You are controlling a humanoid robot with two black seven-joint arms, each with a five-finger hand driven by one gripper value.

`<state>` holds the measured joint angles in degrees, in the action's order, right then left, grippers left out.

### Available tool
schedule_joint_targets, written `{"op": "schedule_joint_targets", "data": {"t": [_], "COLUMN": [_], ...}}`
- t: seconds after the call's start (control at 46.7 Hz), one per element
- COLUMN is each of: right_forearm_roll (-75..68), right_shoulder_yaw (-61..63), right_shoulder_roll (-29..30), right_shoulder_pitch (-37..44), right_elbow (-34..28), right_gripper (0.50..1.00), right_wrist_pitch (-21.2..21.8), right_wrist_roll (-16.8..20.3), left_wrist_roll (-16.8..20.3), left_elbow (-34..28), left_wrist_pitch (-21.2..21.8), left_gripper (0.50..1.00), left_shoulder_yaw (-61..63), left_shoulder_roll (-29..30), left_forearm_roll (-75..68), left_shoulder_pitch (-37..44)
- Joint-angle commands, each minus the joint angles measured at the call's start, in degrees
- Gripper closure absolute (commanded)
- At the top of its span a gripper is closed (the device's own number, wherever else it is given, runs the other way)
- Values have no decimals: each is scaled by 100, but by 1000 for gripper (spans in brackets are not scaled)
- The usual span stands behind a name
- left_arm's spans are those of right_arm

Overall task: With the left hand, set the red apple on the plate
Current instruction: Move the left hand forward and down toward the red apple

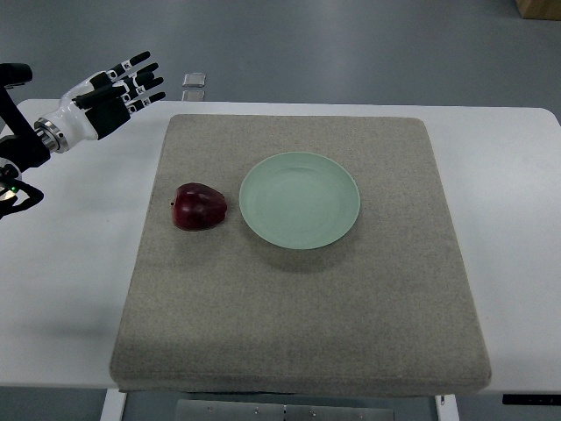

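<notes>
1. You have the red apple (199, 208) lying on the grey mat (298, 351), in the mat's left half and somewhat nearer its far edge than its near edge. It is dark red, lies on its side, and no hand touches it.
2. Just to the apple's right you will find the plate (337, 230), pale green and round, set a little toward the far edge from the mat's centre. A narrow strip of mat shows between apple and plate rim, so they do not touch. The plate holds nothing.
3. The mat covers most of the white table (61, 307). You can see bare table on its left, right and far sides, but none at the near edge.
4. Your left hand (118, 92) is over the table's far left corner, off the mat and well apart from the apple. Its fingers (140, 63) are stretched out and spread, pointing toward the far right, and it holds nothing. Its arm comes in from the left edge.
5. A small pale square object (194, 80) lies on the floor just beyond the table's far edge, to the right of the hand's fingertips. You cannot tell what it is.
</notes>
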<state>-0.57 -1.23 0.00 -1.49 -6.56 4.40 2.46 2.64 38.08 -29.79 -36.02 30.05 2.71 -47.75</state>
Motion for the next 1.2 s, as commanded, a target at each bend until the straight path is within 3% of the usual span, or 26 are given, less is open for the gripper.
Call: {"op": "schedule_joint_targets", "data": {"t": [0.0,0.578,0.813,1.177], "right_forearm_roll": [4,-4,-4,4], "right_shoulder_yaw": [0,0,0,0], "right_shoulder_roll": [0,0,0,0], "right_shoulder_pitch": [0,0,0,0], "right_elbow": [-3,-3,-3,5], "right_gripper": [572,572,572,572], "right_wrist_pitch": [0,0,0,0], "right_wrist_roll": [0,0,0,0], "left_wrist_roll": [-9,-9,0,9], "left_elbow": [-29,-29,103,1649], "left_wrist_pitch": [0,-18,-27,-53], "left_gripper": [504,504,504,504], "left_shoulder_yaw": [16,148,25,-168], "left_shoulder_roll": [9,53,150,1256], "left_forearm_roll": [1,-86,-2176,-4603], "left_shoulder_pitch": [3,-164,-437,-613]}}
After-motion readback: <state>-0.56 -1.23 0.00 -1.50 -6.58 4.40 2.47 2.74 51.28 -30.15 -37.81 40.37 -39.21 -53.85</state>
